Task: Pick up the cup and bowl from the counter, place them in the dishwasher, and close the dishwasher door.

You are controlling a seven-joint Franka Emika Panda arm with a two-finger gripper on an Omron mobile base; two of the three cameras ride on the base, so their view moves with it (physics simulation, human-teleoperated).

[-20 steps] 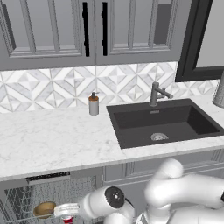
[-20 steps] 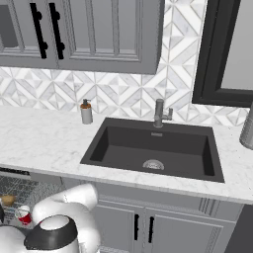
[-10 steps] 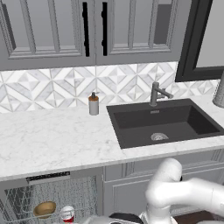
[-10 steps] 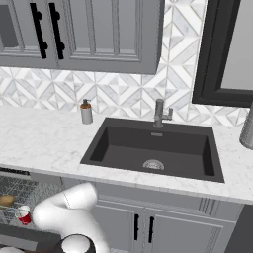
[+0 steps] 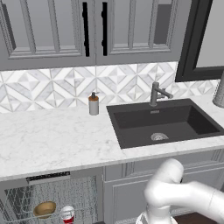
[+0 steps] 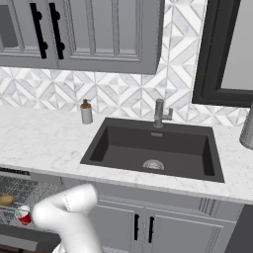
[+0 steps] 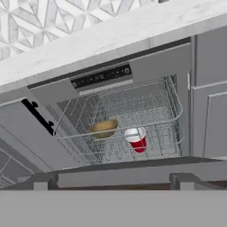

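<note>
No legible text or labels anywhere.

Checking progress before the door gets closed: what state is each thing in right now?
cup: upright in the dishwasher rack, beside the bowl
bowl: in the rack, right way up
dishwasher: open, rack showing
dishwasher door: down, not shut
counter: cup and bowl gone from it
soap dispenser: upright on the counter

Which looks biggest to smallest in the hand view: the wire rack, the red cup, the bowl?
1. The wire rack, by far the largest.
2. The bowl, slightly wider than the cup.
3. The cup.
Bowl and cup are close in size, and the cup sits a little nearer the camera, so their order is unsure.
</note>
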